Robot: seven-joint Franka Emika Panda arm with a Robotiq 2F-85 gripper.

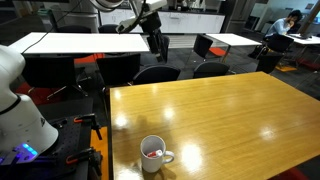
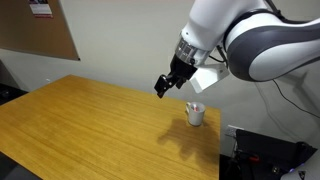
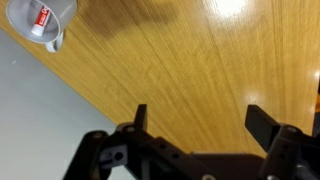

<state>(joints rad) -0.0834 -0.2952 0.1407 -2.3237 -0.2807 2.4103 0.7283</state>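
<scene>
A white mug (image 1: 153, 153) with something red inside stands near one edge of the wooden table (image 1: 220, 110); it also shows as the mug (image 2: 195, 114) and the mug (image 3: 40, 22) at the wrist view's top left corner. My gripper (image 3: 200, 118) hangs high above the tabletop, open, with nothing between its fingers (image 3: 140, 115). In the exterior views the gripper (image 1: 156, 42) (image 2: 164, 84) is well above and away from the mug. Only bare wood lies beneath the jaws.
Black office chairs (image 1: 150, 72) stand along the table's far side, with white tables (image 1: 90, 42) behind. A person (image 1: 285, 28) sits at the back right. A cork board (image 2: 35, 35) hangs on the wall. Grey floor (image 3: 40, 120) shows past the table edge.
</scene>
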